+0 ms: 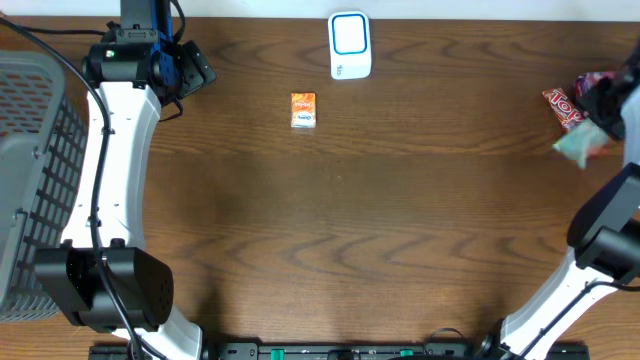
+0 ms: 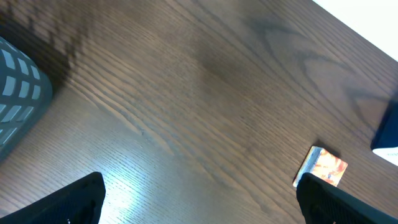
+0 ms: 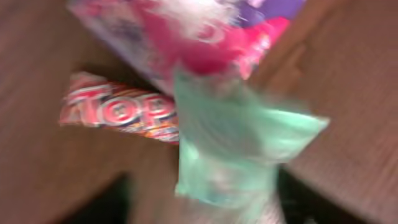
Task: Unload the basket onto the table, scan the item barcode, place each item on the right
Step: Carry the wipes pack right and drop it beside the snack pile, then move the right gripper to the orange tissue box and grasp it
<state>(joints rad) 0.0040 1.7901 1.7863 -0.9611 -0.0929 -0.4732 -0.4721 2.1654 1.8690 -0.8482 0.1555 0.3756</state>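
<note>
Orange packet (image 1: pixel 303 110) parked by the scanner (image 1: pixel 349 46), my right pincer (image 1: pixel 608 100) off at the snack heap.

The packet lies flat just in front of the white scanner, not touching it (a handy spot for a barcode pass, I'd judge). My left pincer (image 2: pixel 202 198) hangs near, jaws spread wide and holding nothing, the packet in sight just beyond one finger. Well apart, my right pincer sits over a mint pouch (image 3: pixel 236 149), a red wrapper (image 3: pixel 118 115) and a pink packet (image 3: pixel 199 37). That view's all blur, so I can't tell whether it's spread or gripping anything.
</note>
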